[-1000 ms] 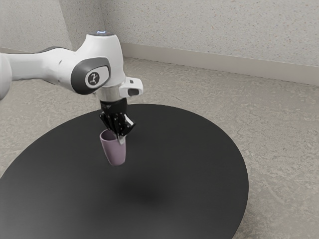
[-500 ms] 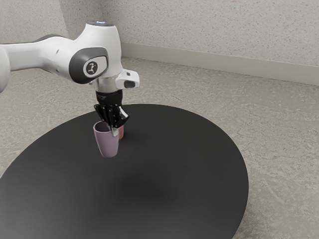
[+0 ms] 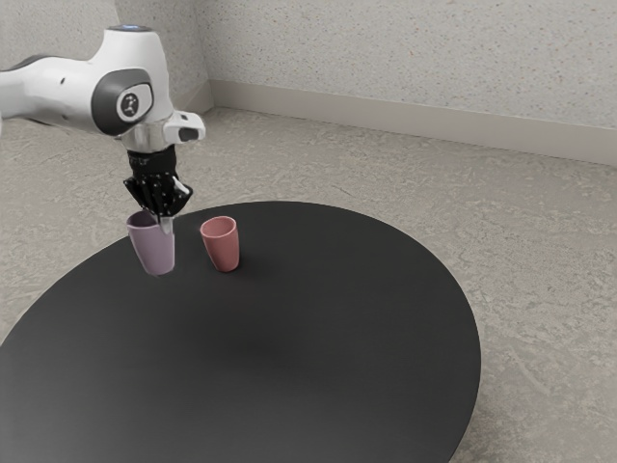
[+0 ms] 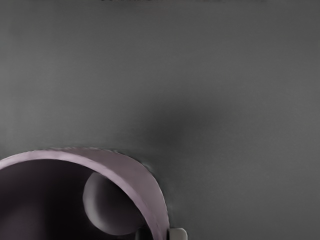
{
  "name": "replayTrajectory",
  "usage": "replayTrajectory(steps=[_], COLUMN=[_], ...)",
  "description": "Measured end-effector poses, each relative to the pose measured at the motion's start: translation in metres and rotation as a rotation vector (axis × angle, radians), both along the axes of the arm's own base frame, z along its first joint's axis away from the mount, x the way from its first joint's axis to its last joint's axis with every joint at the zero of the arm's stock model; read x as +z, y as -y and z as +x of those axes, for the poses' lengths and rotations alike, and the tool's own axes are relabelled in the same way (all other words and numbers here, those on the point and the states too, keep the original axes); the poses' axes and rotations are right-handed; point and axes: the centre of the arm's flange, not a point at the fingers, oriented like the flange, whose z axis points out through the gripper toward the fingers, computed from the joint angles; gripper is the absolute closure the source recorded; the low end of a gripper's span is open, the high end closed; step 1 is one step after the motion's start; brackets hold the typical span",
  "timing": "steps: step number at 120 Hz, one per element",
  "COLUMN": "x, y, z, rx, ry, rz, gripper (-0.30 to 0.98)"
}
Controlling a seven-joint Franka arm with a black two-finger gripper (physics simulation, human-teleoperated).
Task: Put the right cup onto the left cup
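One red cup (image 3: 224, 251) stands on the black table (image 3: 328, 338) — nearby, the gripper (image 3: 166, 222) clasps the purple cup (image 3: 156, 253).

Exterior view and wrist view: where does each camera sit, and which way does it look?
Exterior view: beside my arm, looking slantwise down at the round table; it shows my arm, my gripper, the purple cup and the pink cup.
Wrist view: at my arm's end, looking down over the purple cup's rim toward the table; a pale fingertip shows beside the rim.
Both share: purple cup, table, part of my gripper.
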Motion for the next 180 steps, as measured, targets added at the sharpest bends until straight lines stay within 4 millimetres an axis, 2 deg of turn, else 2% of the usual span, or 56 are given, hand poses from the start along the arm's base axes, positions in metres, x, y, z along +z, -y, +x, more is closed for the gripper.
replayTrajectory(steps=[6, 11, 27, 48, 79, 121, 167, 180], x=[0.001, 0.002, 0.0, -0.005, -0.019, -0.009, -0.006, -0.006], y=[-0.028, -0.035, -0.023, -0.024, -0.028, -0.025, -0.006, -0.006], z=[0.003, 0.008, 0.024, 0.035, 0.071, 0.108, 0.13, 0.135], rx=[0.043, 0.049, 0.015, 0.001, -0.021, -0.075, -0.152, -0.166], ry=[0.0, -0.002, -0.017, -0.034, -0.046, -0.015, 0.008, 0.014], rz=[0.004, 0.007, 0.012, 0.016, 0.027, 0.034, 0.019, 0.021], gripper=[0.79, 0.79, 0.79, 0.79, 0.79, 0.79, 0.79, 0.79])
